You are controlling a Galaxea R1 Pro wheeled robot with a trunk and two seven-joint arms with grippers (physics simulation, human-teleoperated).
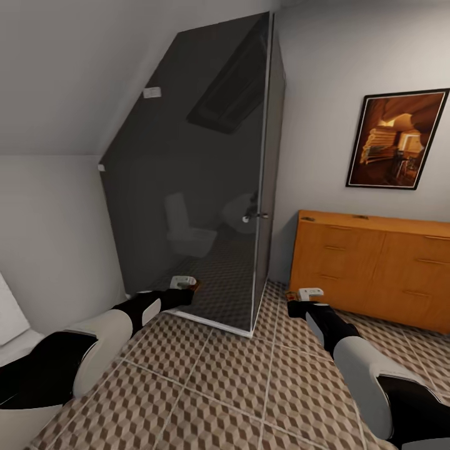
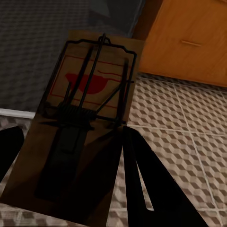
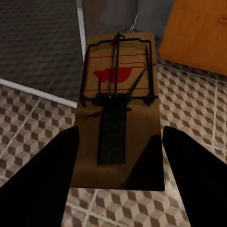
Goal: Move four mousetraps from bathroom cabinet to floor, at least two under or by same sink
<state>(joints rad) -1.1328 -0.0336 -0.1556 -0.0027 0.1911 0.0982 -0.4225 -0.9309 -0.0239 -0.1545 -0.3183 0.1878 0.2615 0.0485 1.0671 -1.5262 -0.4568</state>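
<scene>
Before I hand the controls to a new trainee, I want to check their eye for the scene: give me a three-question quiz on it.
1. True or false: each gripper, left gripper and right gripper, holds a mousetrap (left mousetrap, right mousetrap).
2. What stands along the wall on the robot's right? A) the cabinet B) a bathtub C) a washing machine
3. Fill in: the dark glass enclosure ahead reflects a white ____.

Key: 1 true; 2 A; 3 toilet.
</scene>
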